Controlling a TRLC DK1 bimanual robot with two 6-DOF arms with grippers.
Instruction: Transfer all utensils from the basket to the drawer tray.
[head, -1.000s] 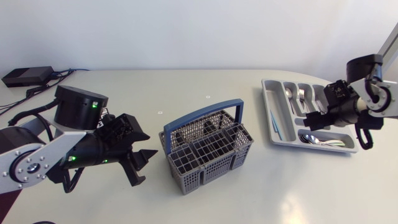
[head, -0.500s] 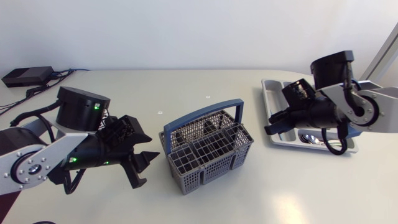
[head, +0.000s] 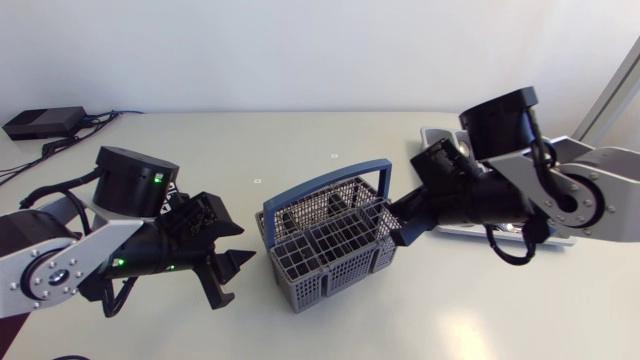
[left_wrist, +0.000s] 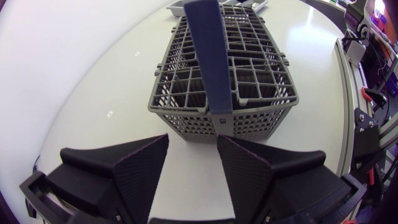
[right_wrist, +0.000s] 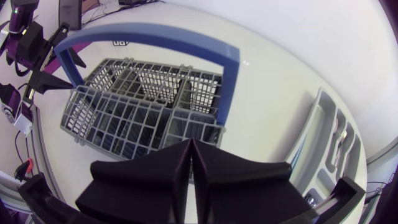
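Observation:
The grey mesh basket (head: 335, 243) with a blue handle (head: 330, 185) stands mid-table; the compartments that show look empty. My left gripper (head: 228, 272) rests open a short way left of it. In the left wrist view the basket (left_wrist: 227, 81) stands just ahead of the open left gripper (left_wrist: 193, 174), nothing between the fingers. My right gripper (head: 400, 226) is shut and empty, close to the basket's right side. From the right wrist the basket (right_wrist: 143, 118) lies ahead of the shut right gripper (right_wrist: 191, 163). The grey drawer tray (head: 430, 133) is mostly hidden behind my right arm; its rim (right_wrist: 323, 124) shows beside the gripper.
A black box (head: 40, 122) with cables lies at the table's back left corner. Small marks (head: 334, 156) dot the table behind the basket. Bare table stretches in front of the basket and behind it.
My right arm has swung left from over the tray to the basket's right side, and its gripper has shut with nothing in it. The left arm has barely shifted.

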